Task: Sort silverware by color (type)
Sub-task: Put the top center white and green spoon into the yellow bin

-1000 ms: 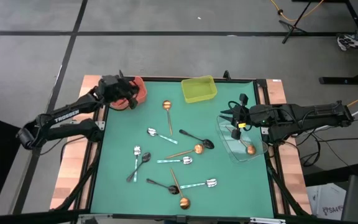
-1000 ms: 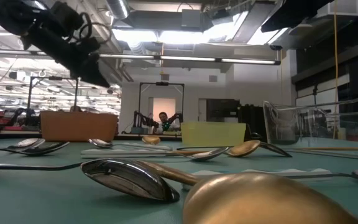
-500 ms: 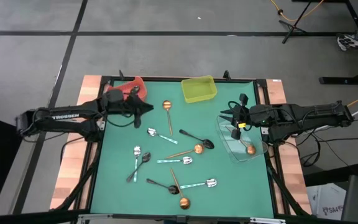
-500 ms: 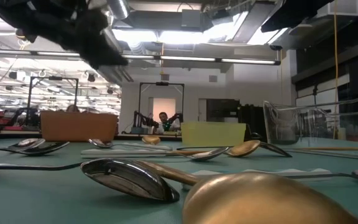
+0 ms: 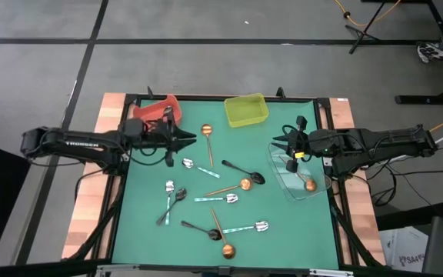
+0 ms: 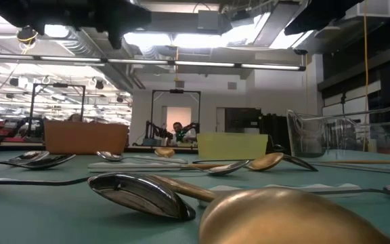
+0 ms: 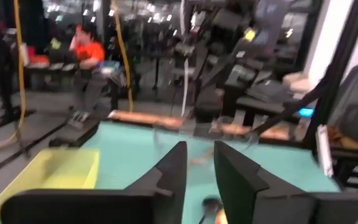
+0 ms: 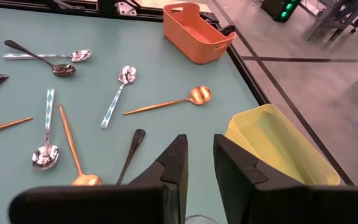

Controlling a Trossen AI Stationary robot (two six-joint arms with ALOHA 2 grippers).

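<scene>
The left gripper (image 5: 191,139) hangs above the counter (image 5: 283,231), near the red bin (image 5: 154,112) at the counter's far left corner and just short of a copper spoon (image 5: 207,132). Its fingers (image 7: 169,171) stand close together with a narrow gap between them and hold nothing.

The right gripper (image 5: 284,141) sits over the clear bin (image 5: 283,178) at the counter's right edge. Its fingers (image 8: 174,163) are likewise nearly closed and empty. One copper spoon (image 5: 309,185) lies inside the clear bin.

The yellow-green bin (image 5: 246,110) stands at the far edge, between the two arms.

One black spoon lies in the red bin. The remaining spoons lie loose on the counter in a scattered group at its middle:
- a silver spoon (image 5: 190,164) just beside the left gripper;
- a black spoon (image 5: 246,171) with another copper spoon (image 5: 242,185) next to it;
- a silver spoon (image 5: 169,188) and a black spoon (image 5: 177,198) side by side;
- a silver spoon (image 5: 228,199);
- a black spoon (image 5: 204,231), a long copper spoon (image 5: 226,248) and a silver spoon (image 5: 258,227) nearest the front edge.
</scene>
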